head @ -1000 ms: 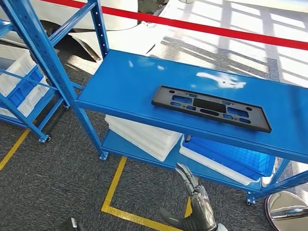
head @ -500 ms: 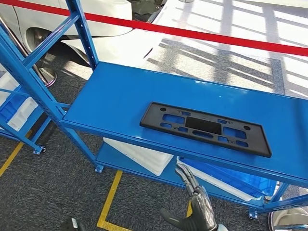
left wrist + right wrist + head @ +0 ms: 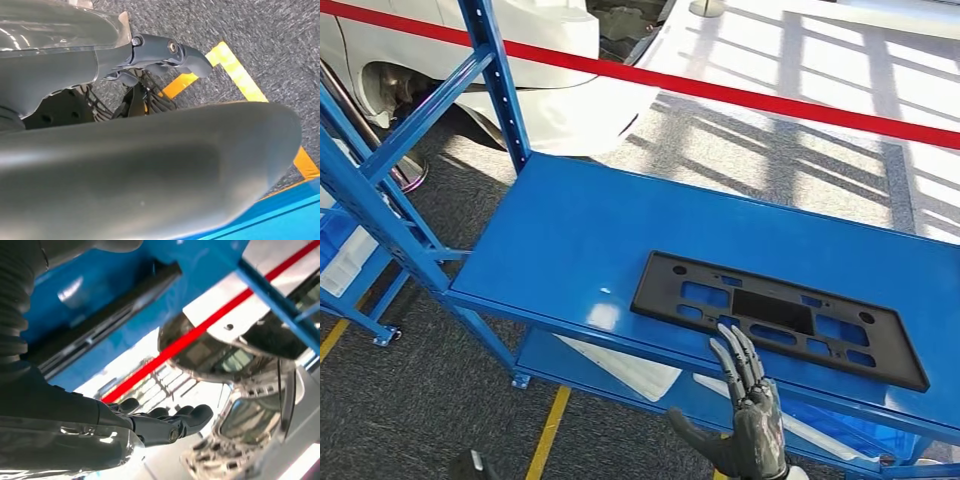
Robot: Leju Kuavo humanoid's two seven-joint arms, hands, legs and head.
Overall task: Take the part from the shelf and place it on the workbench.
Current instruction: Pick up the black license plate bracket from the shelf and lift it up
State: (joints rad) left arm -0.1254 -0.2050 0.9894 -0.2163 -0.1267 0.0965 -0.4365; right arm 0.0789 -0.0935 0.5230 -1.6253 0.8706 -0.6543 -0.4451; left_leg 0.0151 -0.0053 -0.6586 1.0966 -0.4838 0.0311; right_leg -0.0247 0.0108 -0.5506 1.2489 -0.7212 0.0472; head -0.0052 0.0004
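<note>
The part (image 3: 780, 318) is a flat black rectangular frame with cut-outs. It lies on the blue shelf (image 3: 569, 240), near the front edge at the right. My right hand (image 3: 754, 425) is raised just in front of that edge with its fingers straight and apart, holding nothing. Its fingertips (image 3: 733, 345) reach up to the part's near edge. The right wrist view shows the same hand (image 3: 151, 422) with the part (image 3: 109, 315) as a dark strip on the blue shelf. My left hand (image 3: 151, 165) hangs over the grey carpet, fingers loose, with nothing in it.
White trays (image 3: 622, 365) and a blue bin (image 3: 848, 430) sit on the lower shelf. A red barrier tape (image 3: 697, 85) runs behind the shelf, with a white car (image 3: 546, 60) beyond. Another blue rack (image 3: 365, 200) stands at the left. A yellow line (image 3: 546, 450) marks the carpet.
The whole view has shifted: the shelf now sits nearer and lower in the picture. My right hand has risen from below the shelf to its front edge by the part.
</note>
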